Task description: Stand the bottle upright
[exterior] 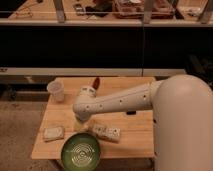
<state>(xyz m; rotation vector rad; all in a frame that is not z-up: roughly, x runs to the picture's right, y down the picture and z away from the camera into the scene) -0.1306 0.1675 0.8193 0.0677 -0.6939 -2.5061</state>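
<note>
The bottle (107,132), cream-white with a mottled pale label, lies on its side near the front of the wooden table (135,135). My white arm reaches in from the right across the table. The gripper (80,120) points down just left of the bottle, behind the green bowl, and holds nothing. Its fingers are mostly hidden under the wrist. The bottle is apart from the gripper.
A translucent white cup (56,91) stands at the table's back left. A flat pale packet (52,133) lies at the front left. The green bowl (80,151) sits at the front edge. A reddish object (95,81) is at the back and a small dark item (131,112) lies under the arm.
</note>
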